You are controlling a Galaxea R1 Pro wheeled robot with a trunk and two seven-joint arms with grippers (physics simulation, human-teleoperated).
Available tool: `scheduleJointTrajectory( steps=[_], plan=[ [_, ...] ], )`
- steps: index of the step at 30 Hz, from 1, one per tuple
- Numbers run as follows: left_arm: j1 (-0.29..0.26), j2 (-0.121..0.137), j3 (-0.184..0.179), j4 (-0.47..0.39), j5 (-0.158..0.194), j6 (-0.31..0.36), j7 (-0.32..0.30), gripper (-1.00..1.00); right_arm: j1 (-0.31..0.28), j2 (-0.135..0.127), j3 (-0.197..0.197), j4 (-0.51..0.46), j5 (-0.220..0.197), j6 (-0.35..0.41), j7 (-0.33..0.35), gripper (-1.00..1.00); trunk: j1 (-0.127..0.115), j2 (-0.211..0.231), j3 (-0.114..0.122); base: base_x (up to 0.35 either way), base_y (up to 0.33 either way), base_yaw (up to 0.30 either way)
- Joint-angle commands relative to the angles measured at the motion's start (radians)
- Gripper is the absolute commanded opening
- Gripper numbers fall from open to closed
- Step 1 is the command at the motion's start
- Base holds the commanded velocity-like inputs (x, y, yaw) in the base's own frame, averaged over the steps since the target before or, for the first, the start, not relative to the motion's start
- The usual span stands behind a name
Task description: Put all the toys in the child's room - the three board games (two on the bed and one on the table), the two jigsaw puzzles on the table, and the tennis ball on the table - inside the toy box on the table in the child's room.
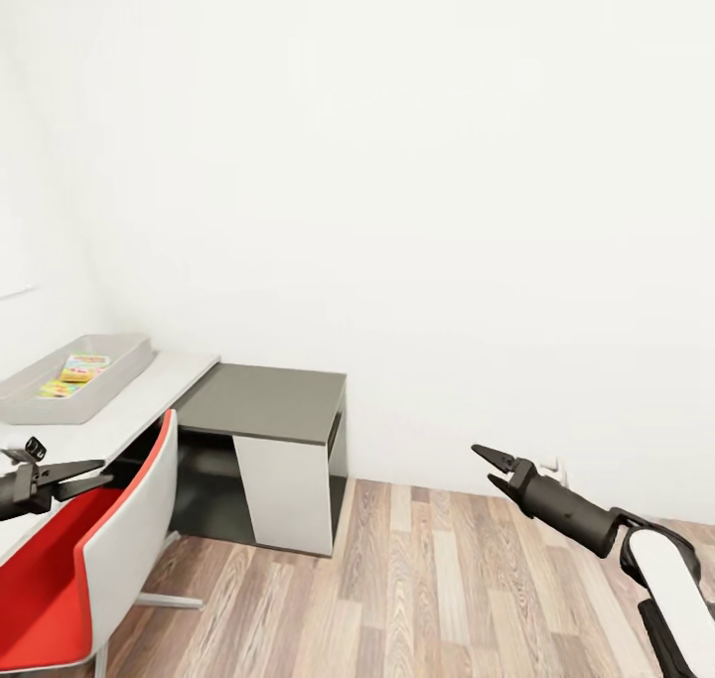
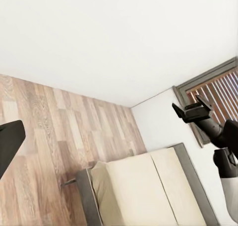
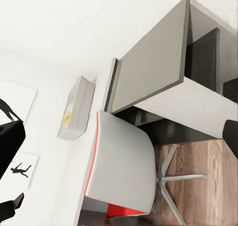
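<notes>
Nearest us, at seven o'clock in the head view, our left gripper (image 1: 97, 475) is hovering over the red-and-white chair (image 1: 94, 559), jaws parted and empty. At four o'clock our right gripper (image 1: 486, 466) is hanging above the wood-plank floor (image 1: 417, 599), jaws likewise spread and holding nothing. Farther off, at nine o'clock, the desk (image 1: 149, 390) is carrying the toy box (image 1: 119, 360), a shallow pale grey tray with brightly coloured flat boxes (image 1: 74, 373) lying inside. The dark grey side unit (image 1: 266, 403) is adjoining the desk against the white wall (image 1: 417, 182).
</notes>
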Motion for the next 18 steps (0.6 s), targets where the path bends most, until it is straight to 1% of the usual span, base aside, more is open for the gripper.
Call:
scheduleJointTrajectory(
  steps=[1, 5, 6, 7, 8, 10, 11, 12, 13, 14, 16, 18],
  plan=[
    [0.0, 0.0, -0.001, 0.0, 0.0, 0.011, -0.004, 1.0, -0.002, 0.0, 0.009, 0.0, 0.025, -0.003, 0.009, 1.0, 0.001, -0.002, -0.001, 0.0, 0.0, -0.237],
    [0.0, -0.011, -0.006, 0.0, -0.005, 0.01, -0.004, 1.0, -0.003, 0.002, 0.096, 0.003, 0.14, -0.035, -0.001, 1.0, 0.001, -0.002, 0.001, 0.0, 0.0, -0.112],
    [0.0, -0.015, -0.007, 0.0, -0.006, 0.01, -0.004, 1.0, -0.005, 0.008, 0.118, 0.006, 0.169, -0.04, -0.003, 1.0, 0.001, -0.002, 0.001, 0.0, 0.0, -0.032],
    [0.0, -0.019, -0.008, 0.0, -0.007, 0.01, -0.004, 1.0, -0.006, 0.013, 0.127, 0.009, 0.183, -0.044, -0.004, 1.0, 0.001, -0.002, 0.001, 0.0, 0.0, -0.026],
    [0.0, -0.033, -0.012, 0.0, -0.01, 0.01, -0.004, 1.0, -0.008, 0.026, 0.141, 0.016, 0.212, -0.052, -0.005, 1.0, 0.001, -0.002, 0.001, 0.0, 0.0, -0.017],
    [-0.002, -0.076, -0.034, 0.0, -0.027, 0.01, -0.004, 1.0, -0.013, 0.061, 0.156, 0.033, 0.271, -0.063, -0.021, 1.0, 0.001, -0.002, 0.001, 0.0, 0.0, -0.009],
    [-0.002, -0.087, -0.041, 0.0, -0.036, 0.011, -0.004, 1.0, -0.016, 0.07, 0.159, 0.038, 0.286, -0.065, -0.029, 1.0, 0.001, -0.002, 0.001, 0.0, 0.0, -0.005],
    [-0.004, -0.107, -0.055, -0.001, -0.06, 0.011, -0.004, 1.0, -0.024, 0.089, 0.162, 0.058, 0.312, -0.068, -0.049, 1.0, 0.001, -0.002, 0.001, 0.0, 0.0, -0.003],
    [-0.007, -0.128, -0.065, -0.001, -0.092, 0.012, 0.019, 1.0, -0.04, 0.108, 0.164, 0.092, 0.336, -0.07, -0.074, 1.0, 0.001, -0.002, 0.001, 0.0, 0.0, -0.002],
    [-0.01, -0.153, -0.072, -0.001, -0.126, 0.013, 0.061, 1.0, -0.061, 0.127, 0.167, 0.141, 0.355, -0.071, -0.103, 1.0, 0.001, -0.002, 0.001, 0.0, 0.0, -0.001],
    [-0.013, -0.213, -0.08, -0.002, -0.183, 0.014, 0.175, 1.0, -0.106, 0.169, 0.178, 0.279, 0.396, -0.073, -0.166, 1.0, 0.001, -0.002, 0.001, 0.0, 0.0, 0.0],
    [-0.015, -0.271, -0.085, -0.002, -0.212, 0.012, 0.306, 1.0, -0.13, 0.209, 0.197, 0.427, 0.456, -0.096, -0.226, 1.0, 0.001, -0.002, 0.001, 0.0, 0.0, 0.0]
  ],
)
